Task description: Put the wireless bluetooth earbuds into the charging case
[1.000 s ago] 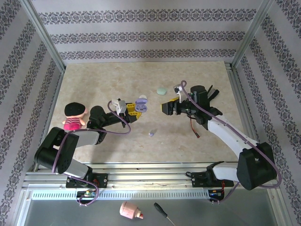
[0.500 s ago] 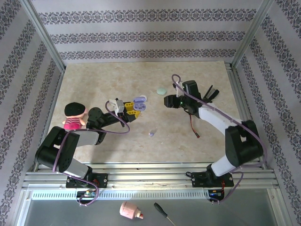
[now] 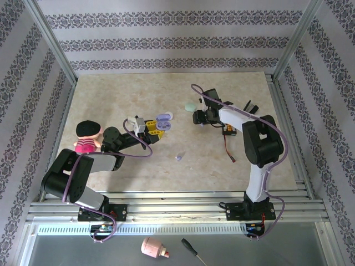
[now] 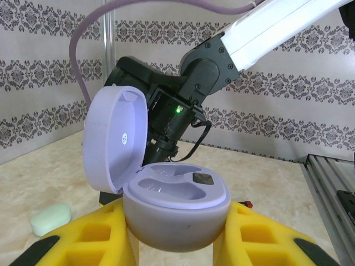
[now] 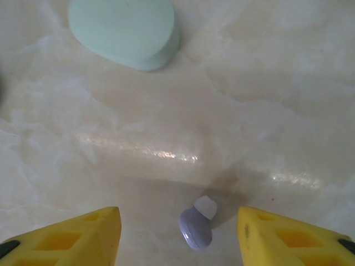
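Note:
My left gripper (image 3: 157, 128) is shut on a lilac charging case (image 4: 175, 208), gripped by its base between the yellow fingers (image 4: 83, 235). The case's lid stands open and both wells look empty. A lilac earbud (image 5: 196, 226) with a white tip lies on the table. My right gripper (image 5: 178, 235) is open around it, and neither yellow finger touches it. In the top view the right gripper (image 3: 199, 118) points down beside a pale green case (image 3: 190, 107). A second lilac earbud (image 3: 178, 157) lies on the table nearer the arms.
The pale green case (image 5: 126, 30) sits closed just beyond the right fingers. A doll (image 3: 87, 137) stands by the left arm. A black and red cable (image 3: 228, 145) trails right of centre. A screwdriver (image 3: 193, 252) and a pink object (image 3: 154, 249) lie off the table's near edge.
The right arm has folded back and swung its gripper toward the pale green case, down over the earbud, with jaws somewhat narrower. The left gripper and lilac case have stayed put.

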